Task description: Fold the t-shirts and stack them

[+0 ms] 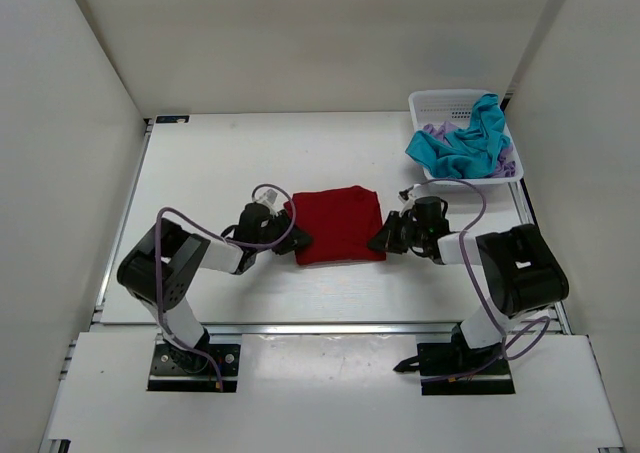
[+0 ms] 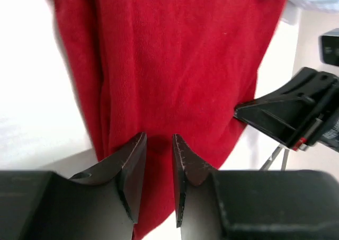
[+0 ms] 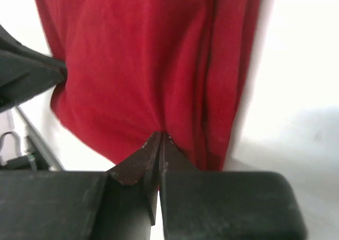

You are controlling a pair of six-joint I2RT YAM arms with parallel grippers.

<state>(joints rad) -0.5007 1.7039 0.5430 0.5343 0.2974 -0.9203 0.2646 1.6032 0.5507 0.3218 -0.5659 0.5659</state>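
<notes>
The deep red soft cloth t-shirt lies flat at the centre of the white tabletop, folded to a rough square, w/ layered creases showing along one side in the wrist views. The left gripper sits at the shirt's 8 o'clock edge, jaws part-closed w/ red cloth in the narrow gap btw them, but not pinching it yet. The right gripper is at the 4 o'clock edge, jaws clenched tight together w/ tips right at the cloth's border; can't tell if a thin bit is nipped or nothing. Handling, as a judgement: light, limp knit w/ no stiffness, so it'll sag from any pinch pt, and the layers can slide apart if only the top one is caught. It's grippy enough on the pads and not fragile. Best hold is at the near edge on both sides, thru all layers at once and level, so a fold carries over w/o skewing. The teal-blue cloth t-shirt and pale lavender cloth t-shirt are crumpled together in the white plastic mesh basket at the table's 1 o'clock corner, well apart from the red one. Those prob need a pinch on a raised ridge of cloth, teal first as it's on top.
</notes>
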